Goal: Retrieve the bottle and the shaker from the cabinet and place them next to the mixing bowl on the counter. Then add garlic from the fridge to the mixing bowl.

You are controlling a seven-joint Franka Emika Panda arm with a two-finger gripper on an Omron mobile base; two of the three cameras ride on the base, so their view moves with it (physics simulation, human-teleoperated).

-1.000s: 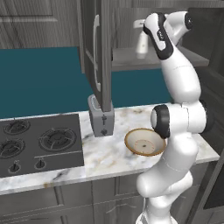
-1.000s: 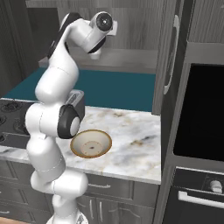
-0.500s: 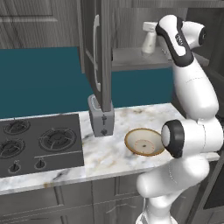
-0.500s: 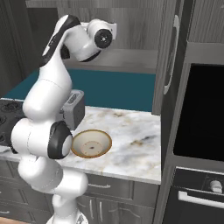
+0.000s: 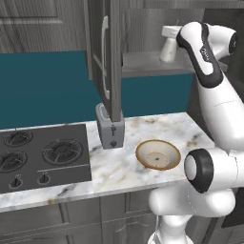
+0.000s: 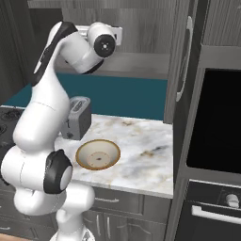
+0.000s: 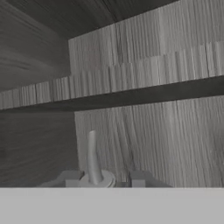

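While its arm reaches up into the open wall cabinet [image 5: 143, 64], the robot's gripper [image 7: 104, 180] has its fingers pressed close around the neck of a pale grey bottle [image 5: 169, 44], whose slim top rises between the dark fingertips [image 7: 71, 179] in the hand view, against the cabinet's grey wood-grain back wall. From the left base view the bottle hangs from the gripper just beside the white wrist, upright, its wide base above the shelf board. Below, the mixing bowl [image 5: 158, 154], tan-rimmed, sits on the marble counter [image 5: 133, 171] near the robot's base, well apart from the bottle above. A silver toaster [image 5: 110, 126] stands just behind and to the left of the bowl, under the hanging cabinet door [image 5: 106, 52], with a black cooktop [image 5: 40, 157] further left. From the right base view a dark wall oven [image 6: 216, 132] stands at the counter's right end.
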